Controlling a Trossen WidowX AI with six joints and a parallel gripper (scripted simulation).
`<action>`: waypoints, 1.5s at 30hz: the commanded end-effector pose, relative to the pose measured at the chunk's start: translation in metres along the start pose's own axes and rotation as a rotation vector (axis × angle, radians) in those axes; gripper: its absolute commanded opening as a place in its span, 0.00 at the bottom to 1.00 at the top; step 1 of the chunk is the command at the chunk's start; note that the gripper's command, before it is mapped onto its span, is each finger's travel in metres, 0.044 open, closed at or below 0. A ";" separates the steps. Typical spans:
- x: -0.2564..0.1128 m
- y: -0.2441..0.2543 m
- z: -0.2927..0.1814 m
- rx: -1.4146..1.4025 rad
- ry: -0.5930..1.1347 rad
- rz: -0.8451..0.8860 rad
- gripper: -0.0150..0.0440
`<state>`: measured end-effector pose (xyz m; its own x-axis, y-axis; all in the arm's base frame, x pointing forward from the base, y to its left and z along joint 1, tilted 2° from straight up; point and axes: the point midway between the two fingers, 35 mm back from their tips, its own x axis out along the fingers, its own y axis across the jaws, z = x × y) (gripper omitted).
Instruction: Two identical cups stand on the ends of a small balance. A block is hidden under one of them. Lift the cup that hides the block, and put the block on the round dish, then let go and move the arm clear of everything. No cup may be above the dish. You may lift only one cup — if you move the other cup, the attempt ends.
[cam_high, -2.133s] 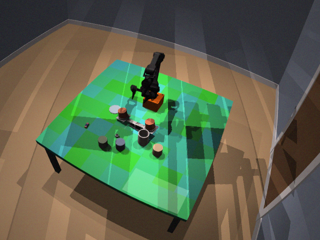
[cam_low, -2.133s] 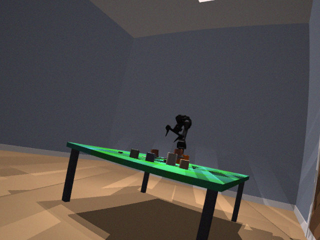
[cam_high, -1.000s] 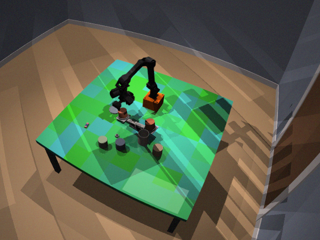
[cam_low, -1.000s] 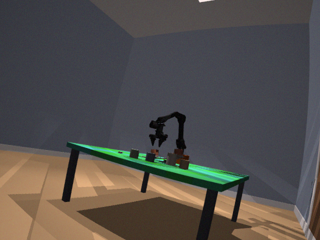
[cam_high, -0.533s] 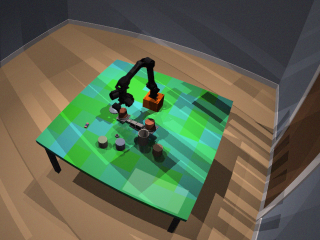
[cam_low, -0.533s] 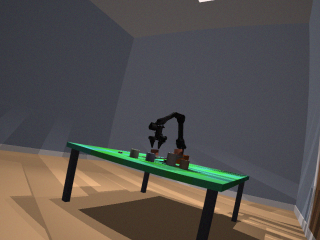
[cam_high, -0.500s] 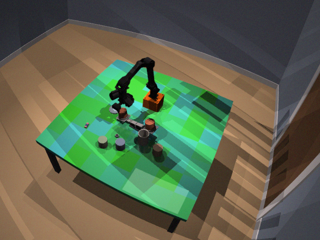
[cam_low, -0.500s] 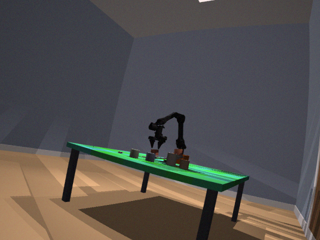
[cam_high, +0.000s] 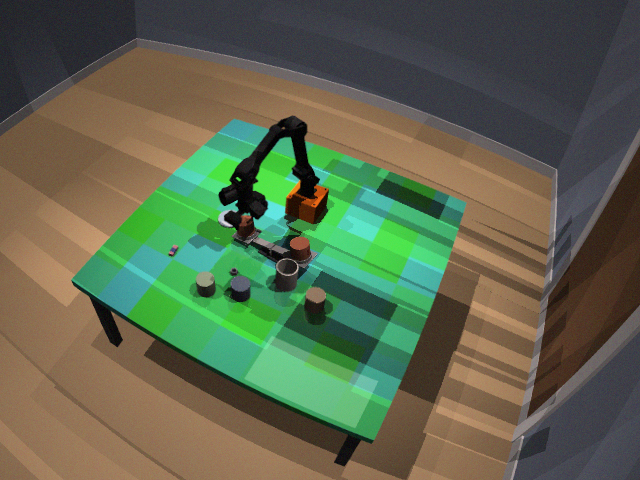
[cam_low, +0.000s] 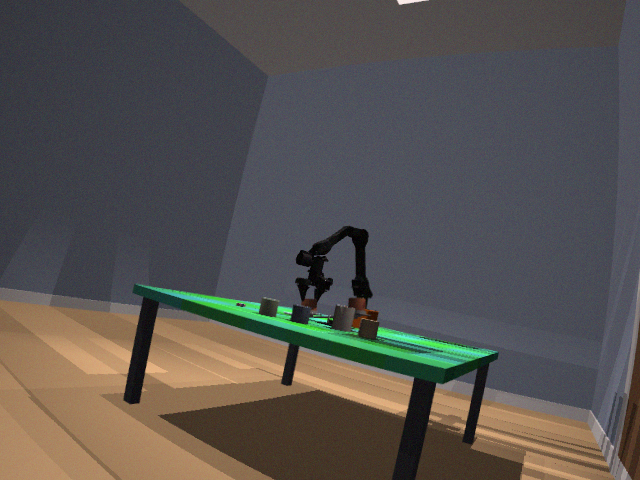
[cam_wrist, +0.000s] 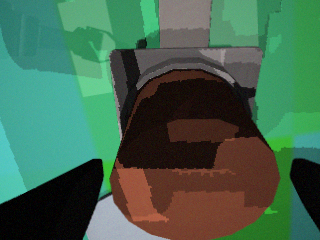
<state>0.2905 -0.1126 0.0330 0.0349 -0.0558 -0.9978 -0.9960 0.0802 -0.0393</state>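
Note:
One orange-brown cup (cam_high: 246, 227) (cam_low: 310, 305) (cam_wrist: 195, 215) stands upside down on the left end of the balance (cam_high: 266, 246) (cam_wrist: 184, 22) in the top view. My gripper (cam_high: 244, 220) (cam_low: 310, 302) (cam_wrist: 196, 167) is open and points down, with one finger on each side of this cup; a gap shows beside each fingertip in the wrist view. The identical cup (cam_high: 299, 249) (cam_low: 356, 303) stands on the other end. The white round dish (cam_high: 224, 219) (cam_wrist: 117, 222) lies just beyond the left cup, partly hidden. The block is not visible. The balance's tilt is hard to tell.
On the table stand a grey-green cylinder (cam_high: 205, 285) (cam_low: 268, 307), a blue-grey cylinder (cam_high: 240, 289) (cam_low: 300, 314), a hollow grey container (cam_high: 286, 276) (cam_low: 343, 318) close to the balance, and a brown cylinder (cam_high: 315, 300) (cam_low: 368, 329). A nut (cam_high: 233, 271) and a small red-blue object (cam_high: 173, 250) lie nearby.

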 end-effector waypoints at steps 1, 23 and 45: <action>0.008 0.001 0.001 -0.005 -0.007 0.003 1.00; 0.032 0.003 0.002 -0.005 -0.007 0.004 0.84; 0.018 0.000 0.001 -0.005 -0.007 0.003 0.25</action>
<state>0.2891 -0.1130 0.0102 0.0230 -0.0511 -0.9984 -0.9965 0.0790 -0.0270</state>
